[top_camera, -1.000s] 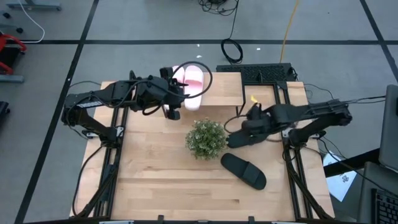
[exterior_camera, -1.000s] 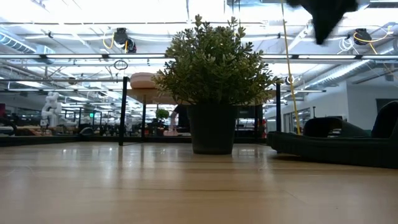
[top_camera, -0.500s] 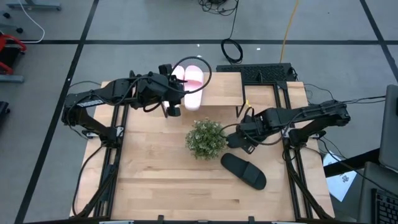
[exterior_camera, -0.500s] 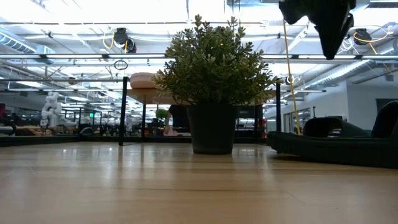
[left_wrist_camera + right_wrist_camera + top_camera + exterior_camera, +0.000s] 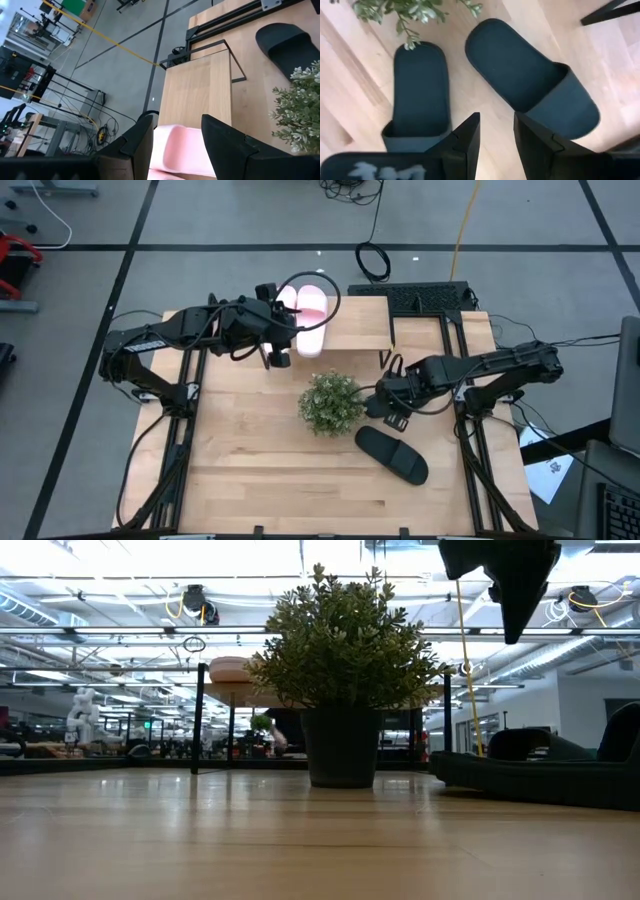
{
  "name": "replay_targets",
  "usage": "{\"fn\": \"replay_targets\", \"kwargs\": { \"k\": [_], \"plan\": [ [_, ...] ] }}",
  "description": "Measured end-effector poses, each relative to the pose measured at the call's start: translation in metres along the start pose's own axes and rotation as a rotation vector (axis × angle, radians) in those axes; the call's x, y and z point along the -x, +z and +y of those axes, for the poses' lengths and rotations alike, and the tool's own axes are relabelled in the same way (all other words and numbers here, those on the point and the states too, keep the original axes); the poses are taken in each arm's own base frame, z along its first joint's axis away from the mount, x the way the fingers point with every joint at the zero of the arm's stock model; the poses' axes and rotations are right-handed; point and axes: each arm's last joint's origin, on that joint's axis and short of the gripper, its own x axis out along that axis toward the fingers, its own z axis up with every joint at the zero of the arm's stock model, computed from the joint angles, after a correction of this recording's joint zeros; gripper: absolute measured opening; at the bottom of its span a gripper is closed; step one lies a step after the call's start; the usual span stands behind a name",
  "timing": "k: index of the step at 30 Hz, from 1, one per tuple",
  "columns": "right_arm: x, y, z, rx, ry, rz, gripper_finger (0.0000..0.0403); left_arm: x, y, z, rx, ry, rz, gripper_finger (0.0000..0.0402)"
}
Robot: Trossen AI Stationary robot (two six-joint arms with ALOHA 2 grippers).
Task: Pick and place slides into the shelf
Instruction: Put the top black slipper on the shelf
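Two pale pink slides are at the left end of the shelf, a light board on thin black legs at the table's far side. My left gripper is part open above them; the gap between the fingers is empty. Two black slides lie soles down on the table, right of the plant. My right gripper hangs open above them, pointing down, touching nothing. In the high view only one black slide shows; my right arm covers the other. My left gripper is over the pink slides with nothing between its two fingers, reaching in from the table's left and slanting down. The pink slides rest on the shelf's left end.
A round bushy plant in a dark pot stands mid-table, just left of my right gripper and the black slides. The shelf board right of the two pink slides is bare. Bare tabletop lies toward the near and left edges.
My right gripper has come down over the black slides, shifting a little toward the plant, and has rolled about its own pointing line. Its finger gap looks unchanged. The slides have not moved.
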Motion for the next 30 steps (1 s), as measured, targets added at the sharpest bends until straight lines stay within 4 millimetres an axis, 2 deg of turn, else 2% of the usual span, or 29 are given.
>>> {"fn": "replay_targets", "kwargs": {
  "k": [14, 19, 30],
  "plan": [
    [-0.003, 0.001, -0.007, -0.162, -0.036, 0.059, 0.0107, 0.000, 0.000, 0.000, -0.007, 0.000, 0.000, 0.0175],
    [-0.013, 0.011, -0.010, -0.240, -0.040, 0.116, 0.0107, 0.000, 0.000, 0.000, -0.007, 0.001, 0.000, 0.0175],
    [-0.040, 0.027, -0.011, -0.215, -0.126, 0.223, 0.0107, 0.000, 0.000, 0.000, 0.011, 0.000, 0.000, 0.0175]
  ]
}}
